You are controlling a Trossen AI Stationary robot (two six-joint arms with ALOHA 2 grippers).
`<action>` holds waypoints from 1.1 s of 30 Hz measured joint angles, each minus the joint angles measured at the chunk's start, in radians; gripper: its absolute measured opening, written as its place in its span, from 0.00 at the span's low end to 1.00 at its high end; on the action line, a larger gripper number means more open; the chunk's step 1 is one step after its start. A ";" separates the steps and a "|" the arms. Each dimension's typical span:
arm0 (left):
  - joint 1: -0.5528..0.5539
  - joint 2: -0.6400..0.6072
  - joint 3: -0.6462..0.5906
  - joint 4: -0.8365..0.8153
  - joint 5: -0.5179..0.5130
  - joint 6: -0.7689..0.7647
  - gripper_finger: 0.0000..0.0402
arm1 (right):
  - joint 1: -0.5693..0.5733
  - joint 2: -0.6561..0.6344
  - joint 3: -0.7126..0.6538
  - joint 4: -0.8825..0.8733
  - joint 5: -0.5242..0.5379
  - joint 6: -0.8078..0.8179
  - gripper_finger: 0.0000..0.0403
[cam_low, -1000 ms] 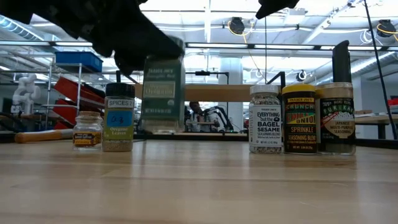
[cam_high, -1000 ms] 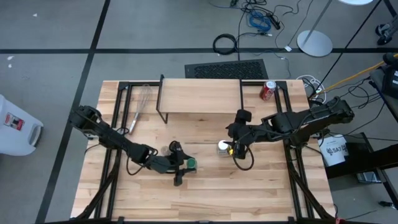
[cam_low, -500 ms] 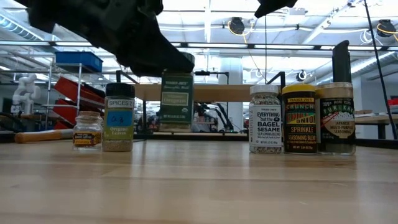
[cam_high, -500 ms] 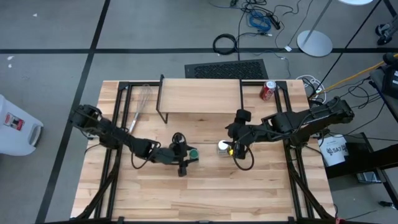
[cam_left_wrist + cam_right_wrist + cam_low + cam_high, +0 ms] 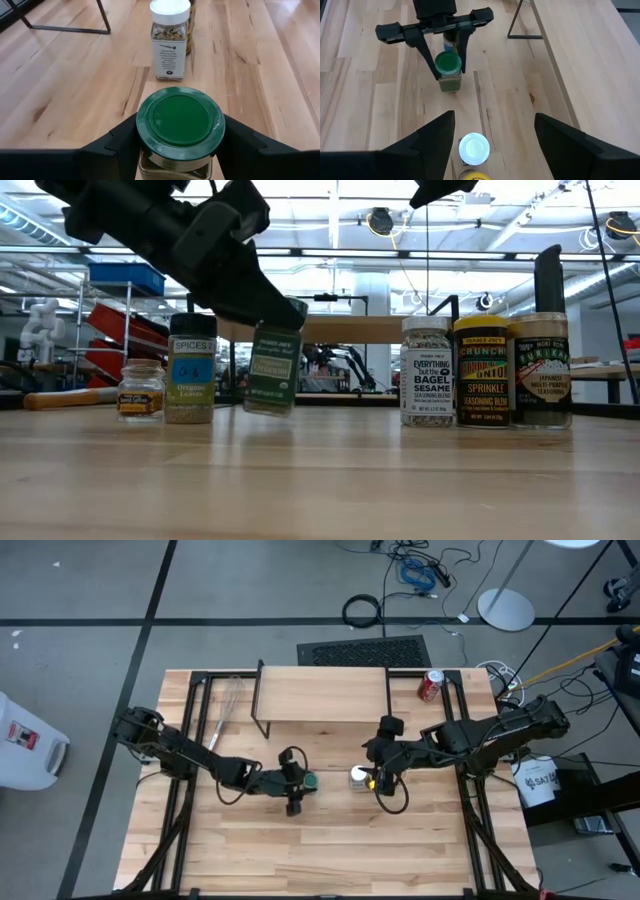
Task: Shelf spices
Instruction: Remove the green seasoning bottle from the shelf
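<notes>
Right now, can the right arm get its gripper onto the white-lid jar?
Probably yes. The right gripper hangs open straight above the white-lid jar, nothing between them; the yellow jar stands close beside it and could crowd one finger.

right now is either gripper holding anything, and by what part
The left gripper holds the green-lidded jar by its neck, just under the lid, lifted and tilted. The right gripper holds nothing.

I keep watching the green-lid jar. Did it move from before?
Yes. The green-lid jar, gripped by the left tool, has moved toward the shelf through the air, closer to the white-lid jar, which stays put.
</notes>
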 joint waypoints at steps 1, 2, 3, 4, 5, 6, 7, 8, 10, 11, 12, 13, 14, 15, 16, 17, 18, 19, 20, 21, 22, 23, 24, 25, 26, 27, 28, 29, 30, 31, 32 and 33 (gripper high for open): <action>-0.001 0.000 0.000 -0.004 0.000 0.003 0.52 | 0.000 0.000 0.000 0.000 0.000 0.000 0.65; 0.000 0.000 0.000 -0.012 0.000 0.004 0.52 | 0.000 0.000 0.000 0.000 0.000 0.000 0.65; 0.003 0.000 0.000 -0.024 0.000 0.007 0.52 | 0.000 0.000 0.000 0.000 0.000 0.000 0.65; 0.006 0.000 0.000 -0.034 0.000 0.011 0.52 | 0.000 0.001 0.000 0.000 0.000 0.001 0.65; 0.010 0.000 0.000 -0.037 -0.001 0.012 0.52 | 0.000 0.002 0.000 0.000 0.000 0.001 0.65; 0.014 0.000 0.000 -0.037 -0.001 0.014 0.52 | 0.000 0.003 0.000 0.000 0.000 0.000 0.65; 0.017 -0.001 0.000 -0.036 -0.002 0.014 0.52 | 0.000 0.005 0.000 0.001 0.000 0.000 0.65; 0.021 -0.001 0.000 -0.037 -0.003 0.014 0.52 | 0.000 0.008 0.000 0.001 0.000 0.000 0.65; 0.026 -0.001 0.000 -0.042 -0.003 0.017 0.52 | 0.000 0.011 0.000 0.001 -0.001 -0.002 0.65; 0.027 -0.001 0.000 -0.043 -0.003 0.026 0.52 | 0.000 0.011 0.000 0.001 -0.001 -0.003 0.65; 0.026 -0.001 0.000 -0.042 -0.003 0.031 0.52 | 0.000 0.011 0.000 0.002 0.000 -0.004 0.65; 0.026 -0.001 0.000 -0.042 -0.003 0.031 0.52 | 0.000 0.010 0.000 0.002 0.000 -0.004 0.65; 0.026 -0.001 0.000 -0.042 -0.003 0.032 0.52 | 0.000 0.010 0.000 0.001 0.000 -0.004 0.65; 0.026 -0.001 0.000 -0.043 -0.003 0.032 0.52 | 0.000 0.010 0.000 0.001 -0.001 -0.004 0.65; 0.026 -0.001 0.000 -0.042 -0.003 0.033 0.53 | 0.000 0.011 0.000 0.002 0.000 -0.004 0.65; 0.026 -0.001 0.000 -0.042 -0.003 0.034 0.53 | 0.000 0.010 0.000 0.001 0.000 -0.004 0.65; 0.026 -0.001 0.000 -0.041 -0.003 0.034 0.54 | 0.000 0.010 0.000 0.002 0.000 -0.004 0.65; 0.026 -0.001 0.000 -0.041 -0.003 0.033 0.55 | 0.000 0.011 0.000 0.002 -0.001 -0.004 0.65; 0.026 -0.001 0.000 -0.040 -0.003 0.033 0.56 | 0.000 0.011 0.000 0.002 -0.001 -0.004 0.65; 0.026 -0.001 0.000 -0.040 -0.003 0.033 0.57 | 0.000 0.011 0.000 0.002 -0.001 -0.004 0.65; 0.026 -0.001 0.000 -0.041 -0.003 0.033 0.59 | 0.000 0.011 0.000 0.002 0.000 -0.004 0.65; 0.026 -0.001 0.000 -0.042 -0.003 0.033 0.60 | 0.000 0.011 0.000 0.002 0.000 -0.004 0.65; 0.026 -0.001 0.000 -0.043 -0.003 0.033 0.61 | 0.000 0.011 0.000 0.002 -0.001 -0.004 0.65; 0.026 -0.001 0.000 -0.044 -0.003 0.034 0.61 | 0.000 0.011 0.000 0.002 -0.001 -0.004 0.65; 0.026 -0.001 0.000 -0.045 -0.003 0.037 0.62 | 0.000 0.011 0.000 0.002 -0.001 -0.004 0.65; 0.026 -0.001 0.000 -0.049 -0.003 0.038 0.62 | 0.000 0.011 0.000 0.002 0.000 -0.004 0.65; 0.026 -0.001 0.000 -0.051 -0.003 0.038 0.62 | 0.000 0.011 0.000 0.002 -0.001 -0.004 0.65; 0.026 -0.001 0.000 -0.051 -0.003 0.038 0.62 | 0.000 0.011 0.000 0.002 -0.001 -0.004 0.65; 0.026 -0.001 0.000 -0.051 -0.003 0.039 0.62 | 0.000 0.011 0.000 0.002 -0.001 -0.004 0.65; 0.026 -0.001 0.000 -0.051 -0.003 0.039 0.62 | 0.000 0.011 0.000 0.002 0.000 -0.004 0.65; 0.026 -0.001 0.000 -0.051 -0.003 0.039 0.62 | 0.000 0.011 0.000 0.002 0.000 -0.004 0.65; 0.026 -0.001 0.000 -0.051 -0.003 0.039 0.62 | 0.000 0.011 0.000 0.002 -0.001 -0.004 0.65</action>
